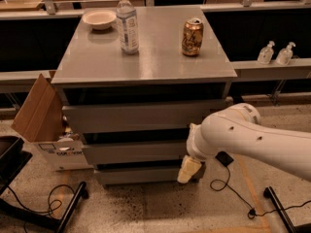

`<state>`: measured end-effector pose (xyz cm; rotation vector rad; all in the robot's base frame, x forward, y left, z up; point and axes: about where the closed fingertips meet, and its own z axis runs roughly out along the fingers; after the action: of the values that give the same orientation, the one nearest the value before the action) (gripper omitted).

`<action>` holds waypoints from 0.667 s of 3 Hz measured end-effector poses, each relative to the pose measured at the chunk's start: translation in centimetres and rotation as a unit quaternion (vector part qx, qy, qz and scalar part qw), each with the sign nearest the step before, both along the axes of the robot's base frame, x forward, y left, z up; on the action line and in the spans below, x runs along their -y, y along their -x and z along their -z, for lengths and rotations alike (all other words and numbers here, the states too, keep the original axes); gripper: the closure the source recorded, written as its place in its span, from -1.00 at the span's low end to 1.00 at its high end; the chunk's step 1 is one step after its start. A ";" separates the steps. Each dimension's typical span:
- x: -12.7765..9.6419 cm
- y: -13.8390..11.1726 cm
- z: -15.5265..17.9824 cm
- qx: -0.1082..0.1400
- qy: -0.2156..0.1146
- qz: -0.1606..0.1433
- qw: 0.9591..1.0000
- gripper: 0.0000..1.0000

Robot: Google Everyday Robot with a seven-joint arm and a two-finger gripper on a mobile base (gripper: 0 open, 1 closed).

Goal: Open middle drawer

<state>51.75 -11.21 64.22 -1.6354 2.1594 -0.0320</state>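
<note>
The grey three-drawer cabinet stands in the middle of the camera view. The middle drawer (pixel 131 152) is a plain grey flat front below the taller top drawer front (pixel 141 115) and above the narrow lowest front (pixel 138 174). All three fronts look closed. My white arm reaches in from the right. The gripper (pixel 188 169) with its cream-coloured tip hangs at the cabinet's right front, in front of the lowest drawer's right end and just under the middle drawer's right end.
On the cabinet top (pixel 146 57) stand a water bottle (pixel 127 23), a soda can (pixel 192 37) and a white bowl (pixel 99 19). An open cardboard box (pixel 41 115) sits left of the cabinet. Cables (pixel 228 188) lie on the floor. Two dispenser bottles (pixel 276 53) stand on the right ledge.
</note>
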 end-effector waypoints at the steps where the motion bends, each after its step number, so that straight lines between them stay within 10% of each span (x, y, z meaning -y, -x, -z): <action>1: -2.5 -1.5 3.5 0.004 0.029 -0.029 0.999 -1.00; 2: -5.3 -4.1 8.7 0.004 0.074 -0.073 0.995 -1.00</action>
<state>55.84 -5.95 55.54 -1.8689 2.0681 -0.1595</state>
